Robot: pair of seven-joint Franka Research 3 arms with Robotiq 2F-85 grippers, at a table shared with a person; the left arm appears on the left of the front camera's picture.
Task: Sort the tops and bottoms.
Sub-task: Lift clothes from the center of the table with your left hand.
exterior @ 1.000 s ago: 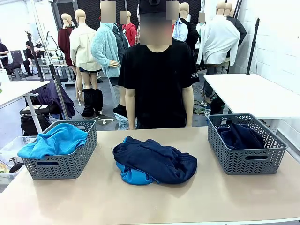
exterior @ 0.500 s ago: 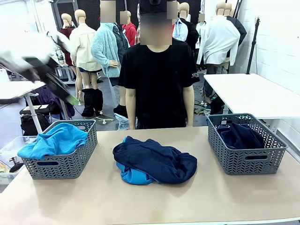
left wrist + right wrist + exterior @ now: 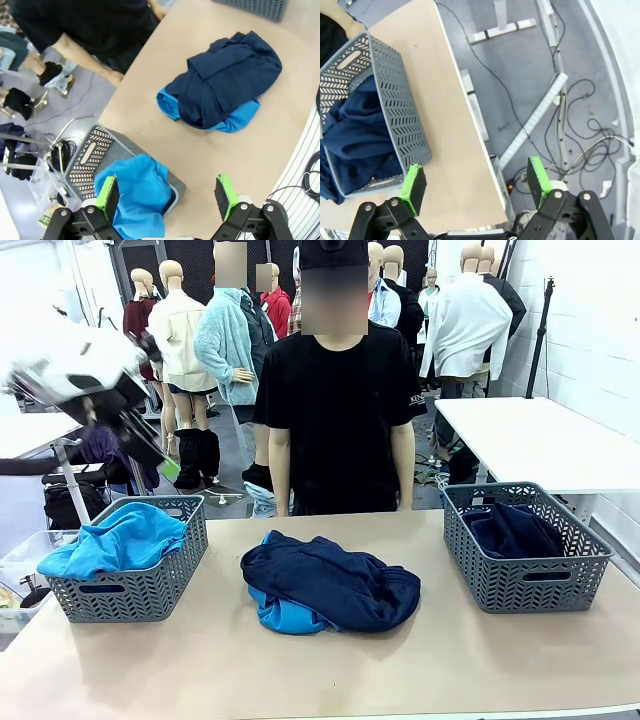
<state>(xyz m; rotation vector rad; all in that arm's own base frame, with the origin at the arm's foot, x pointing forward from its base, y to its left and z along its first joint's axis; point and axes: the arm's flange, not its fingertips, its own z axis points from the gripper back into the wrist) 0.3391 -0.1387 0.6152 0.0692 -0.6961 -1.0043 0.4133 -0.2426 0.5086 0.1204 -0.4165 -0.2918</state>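
In the middle of the table lies a pile: a navy bottom (image 3: 335, 580) spread over a sky-blue top (image 3: 280, 612). Another blue top (image 3: 120, 540) fills the left grey basket (image 3: 150, 590), and navy bottoms (image 3: 512, 530) lie in the right basket (image 3: 525, 585). My left gripper (image 3: 160, 462) hangs blurred, high above the left basket's far side. In the left wrist view it (image 3: 166, 197) is open over the blue top (image 3: 135, 195), with the pile's navy bottom (image 3: 225, 75) farther off. My right gripper (image 3: 476, 187) is open, high over the table's edge beside the basket of bottoms (image 3: 360, 135).
A person in a black T-shirt (image 3: 338, 410) stands at the far edge, arms down. A white table (image 3: 540, 440) stands behind on the right. Past the table edge near my right gripper the floor carries cables (image 3: 560, 125). Bare tabletop (image 3: 300, 670) lies in front of the pile.
My left arm has swung into the front view from the upper left and moved down and right toward the left basket. The clothes, baskets and person have not moved.
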